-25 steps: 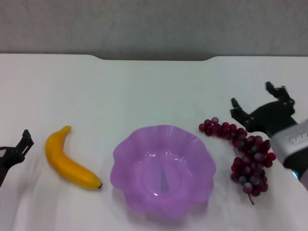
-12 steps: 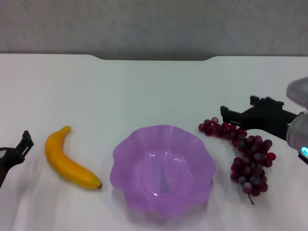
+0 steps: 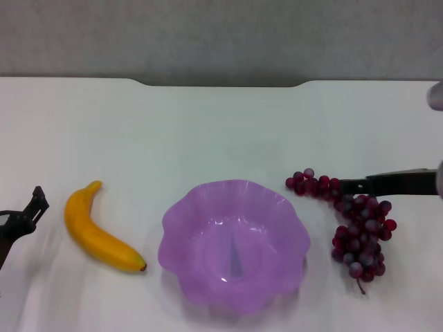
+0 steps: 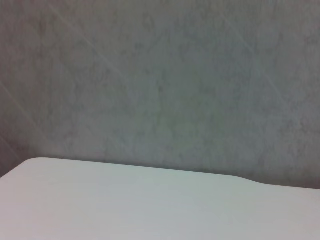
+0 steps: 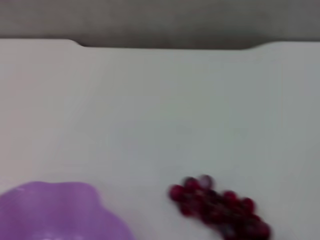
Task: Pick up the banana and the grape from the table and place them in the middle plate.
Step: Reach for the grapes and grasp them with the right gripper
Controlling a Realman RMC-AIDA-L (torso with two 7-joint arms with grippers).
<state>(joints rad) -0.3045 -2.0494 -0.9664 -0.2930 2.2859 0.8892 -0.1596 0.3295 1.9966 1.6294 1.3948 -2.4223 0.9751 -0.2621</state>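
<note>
Fingers of the right gripper appear edge-on in the head view, as one dark bar just above the upper end of the grape bunch; whether they are spread or closed cannot be told. The left gripper sits low at the near left edge of the worktop, just beside the banana but apart from it; its two fingers look parted, with nothing between them.

The grape bunch lies on the worktop to the right of the purple scalloped plate, its upper end near the plate rim. The banana lies on the worktop left of the plate, dark tip near the rim. The plate holds no fruit. The right wrist view shows the grapes and a part of the plate.

Assessment: neither item is yet secured. Risks: a grasp on only a few berries could let the bunch swing or slip off; a low sweep could nudge the light plate; the curved banana could roll out of a off-centre pinch.
</note>
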